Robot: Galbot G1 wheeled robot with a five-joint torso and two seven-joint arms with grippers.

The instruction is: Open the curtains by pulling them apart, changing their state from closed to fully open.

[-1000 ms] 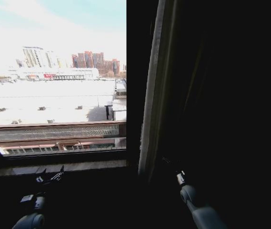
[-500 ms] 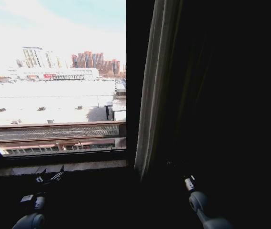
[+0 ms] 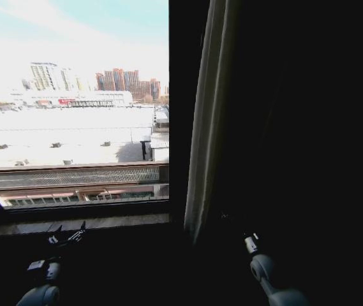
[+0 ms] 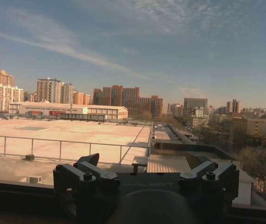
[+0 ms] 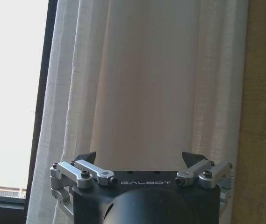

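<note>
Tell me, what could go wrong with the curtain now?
The right end effector is open and faces the bunched curtains without gripping them, so the fabric might swing back over the window. Reaching in again, its fingers could snag a loose pleat. The left end effector is open too, near the window sill.

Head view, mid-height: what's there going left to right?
Bright window pane → dark window frame bar → bunched curtain → dark shadowed area.
</note>
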